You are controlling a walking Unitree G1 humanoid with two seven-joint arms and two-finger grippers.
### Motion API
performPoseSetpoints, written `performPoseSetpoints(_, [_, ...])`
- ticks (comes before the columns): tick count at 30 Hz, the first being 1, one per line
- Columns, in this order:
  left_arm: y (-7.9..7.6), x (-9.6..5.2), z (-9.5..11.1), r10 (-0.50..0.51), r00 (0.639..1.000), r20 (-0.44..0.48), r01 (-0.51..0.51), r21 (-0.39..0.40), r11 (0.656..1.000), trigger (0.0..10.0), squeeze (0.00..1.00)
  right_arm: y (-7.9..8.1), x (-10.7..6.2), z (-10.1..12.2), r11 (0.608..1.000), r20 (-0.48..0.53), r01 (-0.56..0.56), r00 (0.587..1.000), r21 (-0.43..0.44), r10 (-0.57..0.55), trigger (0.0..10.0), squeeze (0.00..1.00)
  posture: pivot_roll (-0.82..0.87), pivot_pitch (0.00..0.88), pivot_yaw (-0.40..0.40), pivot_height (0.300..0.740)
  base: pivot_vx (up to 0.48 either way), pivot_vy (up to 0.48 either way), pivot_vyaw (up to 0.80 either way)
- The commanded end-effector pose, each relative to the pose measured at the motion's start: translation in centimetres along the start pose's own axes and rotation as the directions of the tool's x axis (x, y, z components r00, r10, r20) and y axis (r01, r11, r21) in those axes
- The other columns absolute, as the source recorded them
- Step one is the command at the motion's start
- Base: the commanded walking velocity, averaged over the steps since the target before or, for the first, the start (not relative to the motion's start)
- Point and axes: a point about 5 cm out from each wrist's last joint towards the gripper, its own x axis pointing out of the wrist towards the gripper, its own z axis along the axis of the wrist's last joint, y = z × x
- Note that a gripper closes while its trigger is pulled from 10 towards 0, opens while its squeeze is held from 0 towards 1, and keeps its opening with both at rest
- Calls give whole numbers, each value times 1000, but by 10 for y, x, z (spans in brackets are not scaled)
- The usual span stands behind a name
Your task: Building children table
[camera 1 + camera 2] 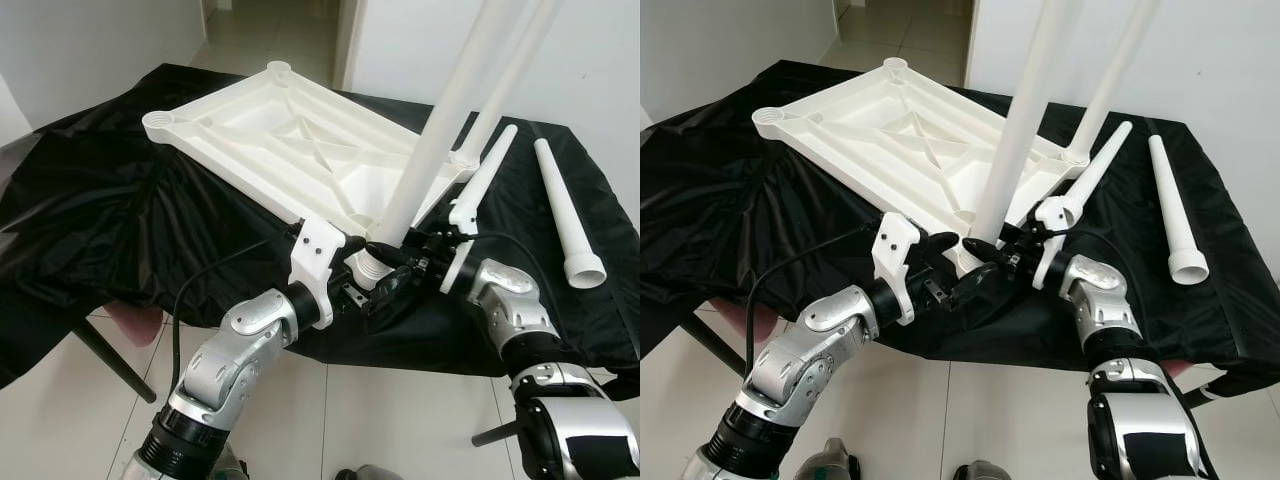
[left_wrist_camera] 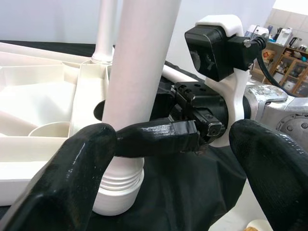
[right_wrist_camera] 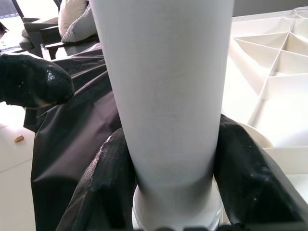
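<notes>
Right hand [image 3: 168,192]: clamped on the base of an upright white leg [image 1: 440,130] over the corner socket of the upturned table [image 1: 290,140]; left hand [image 2: 168,159]: fingers apart, just beside.

Bright, even indoor light; wrist views perhaps slightly soft up close.

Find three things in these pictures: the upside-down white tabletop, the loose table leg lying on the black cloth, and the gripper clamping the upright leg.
tabletop [image 1: 250,130]: left eye view, ribbed underside.
loose table leg [image 1: 565,215]: left eye view, middle of its shaft.
right gripper [image 3: 168,183]: right wrist view, between the fingers on the upright leg [image 3: 163,86].
</notes>
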Motion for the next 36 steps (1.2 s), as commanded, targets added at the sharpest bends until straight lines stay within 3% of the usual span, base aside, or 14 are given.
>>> performPoseSetpoints(1, [-4, 2, 0, -48, 999, -4, 48, -6, 999, 10000, 0, -7, -15, -1, 998, 14, 56, 998, 33, -56, 0, 0, 61, 32, -34, 740, 0, 0, 0])
performPoseSetpoints(13, [-5, 2, 0, -57, 998, -7, 57, -8, 998, 10000, 0, -16, -47, -4, 989, -35, 146, 989, 24, -146, 0, 0, 51, 35, -29, 740, 0, 0, 0])
performPoseSetpoints(21, [-5, 2, 0, -58, 998, -9, 58, -7, 998, 10000, 0, -11, -41, -10, 976, -14, 216, 976, 38, -216, 0, 0, 60, 39, -36, 740, 0, 0, 0])
performPoseSetpoints(24, [-5, 2, -1, -55, 998, -9, 55, -8, 998, 10000, 0, -7, -36, -17, 957, -11, 287, 958, 48, -287, 0, 0, 60, 39, -36, 740, 0, 0, 0])
performPoseSetpoints(28, [-5, 1, -1, -50, 999, -8, 50, -12, 999, 10000, 0, -5, -33, -28, 895, -37, 442, 897, 63, -440, 0, 0, 64, 42, -42, 740, 0, 0, 0])
performPoseSetpoints(29, [-5, 1, -1, -50, 999, -8, 50, -12, 999, 10000, 0, -5, -33, -28, 895, -37, 442, 897, 63, -440, 0, 0, 64, 42, -42, 740, 0, 0, 0])
performPoseSetpoints(30, [-5, 1, -2, -50, 999, -8, 50, -14, 999, 10000, 0, -4, -33, -32, 865, -48, 493, 870, 95, -490, 0, 0, 64, 42, -42, 740, 0, 0, 0])
performPoseSetpoints(36, [-5, 1, -2, -49, 999, -9, 49, -13, 999, 10000, 0, -3, -32, -33, 845, -49, 524, 851, 103, -522, 0, 0, 62, 42, -44, 740, 0, 0, 0])
